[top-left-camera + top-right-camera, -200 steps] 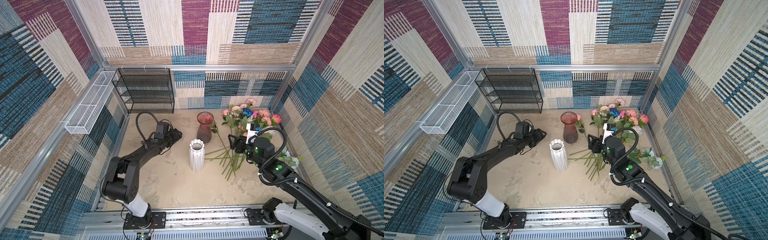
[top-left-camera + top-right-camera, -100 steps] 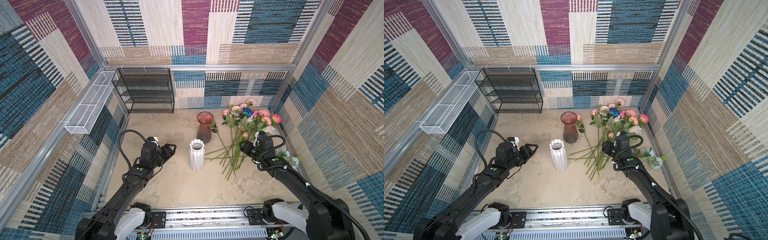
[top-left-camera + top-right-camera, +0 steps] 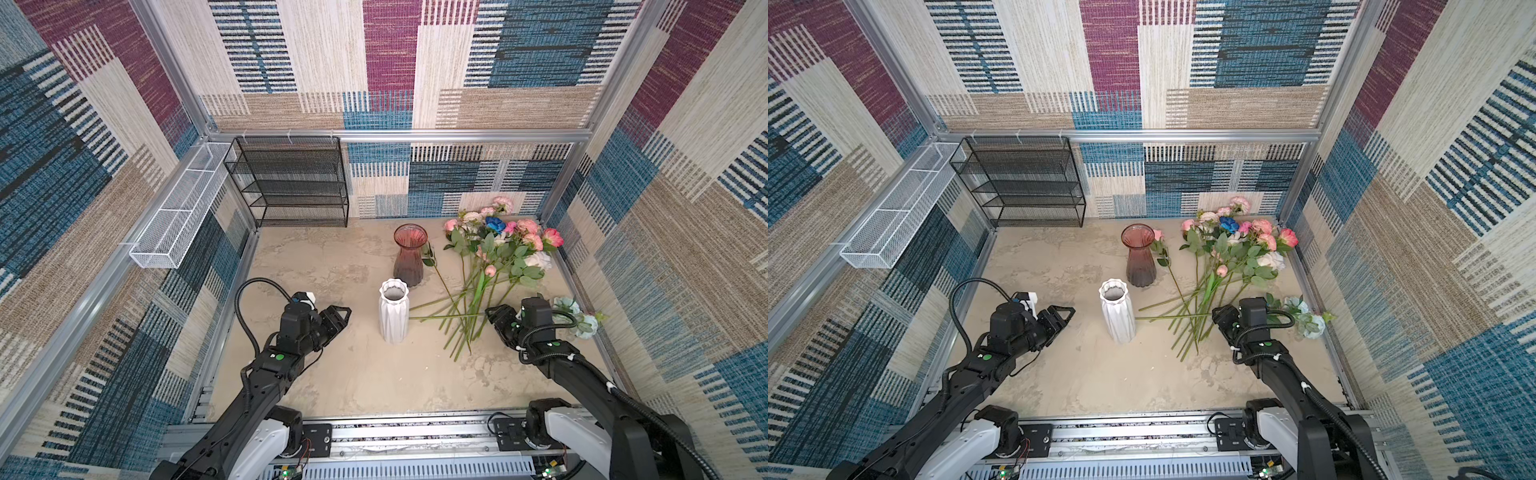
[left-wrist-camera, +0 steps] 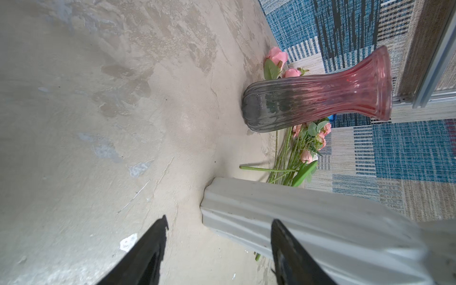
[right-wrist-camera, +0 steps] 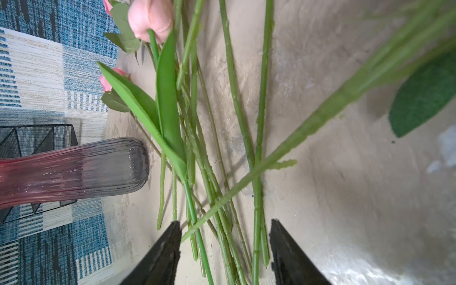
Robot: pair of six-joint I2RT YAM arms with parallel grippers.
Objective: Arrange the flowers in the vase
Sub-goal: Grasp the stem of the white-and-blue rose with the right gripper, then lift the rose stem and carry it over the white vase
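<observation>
The flowers (image 3: 494,257) lie in a heap on the floor at the back right, heads toward the back wall, stems fanned toward the front. Two pale blue ones (image 3: 577,318) lie apart by the right wall. A white ribbed vase (image 3: 393,309) and a pink glass vase (image 3: 409,255) stand upright mid-floor with no stems in them. My right gripper (image 3: 492,316) is open, low over the stem ends (image 5: 232,172), with several stems between its fingers (image 5: 225,222). My left gripper (image 3: 340,318) is open and holds nothing, just left of the white vase (image 4: 296,217).
A black mesh shelf rack (image 3: 291,183) stands against the back wall at the left. A white wire basket (image 3: 178,216) hangs on the left wall. Patterned walls close in the floor on three sides, and a metal rail (image 3: 415,436) runs along the front.
Both arms have drawn back toward the front. My left gripper came from the back to beside the white vase. My right gripper dropped to the stem ends and its jaws narrowed a little.
</observation>
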